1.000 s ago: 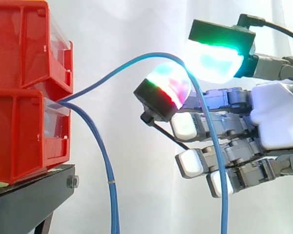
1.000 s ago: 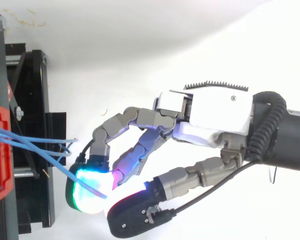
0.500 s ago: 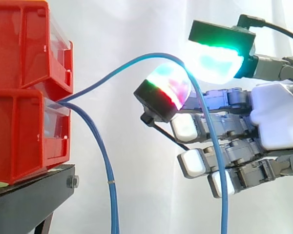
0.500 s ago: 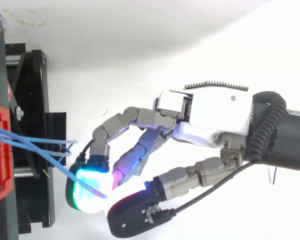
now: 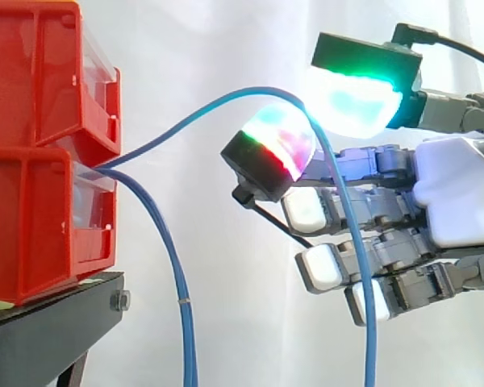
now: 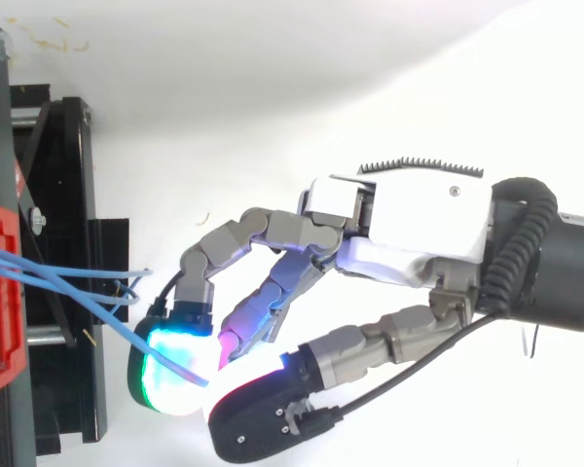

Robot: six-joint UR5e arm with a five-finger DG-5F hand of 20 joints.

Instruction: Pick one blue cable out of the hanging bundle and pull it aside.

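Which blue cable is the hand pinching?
The lighter blue cable, arching from the red bins up between the hand's glowing pads; the darker blue cable hangs free.

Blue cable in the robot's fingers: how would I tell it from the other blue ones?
Start at the stacked red plastic bins on the side view's left. From them one thin blue cable arches up and right into the hand, pinched between its glowing pads; the neighbouring blue cable drops straight down instead.
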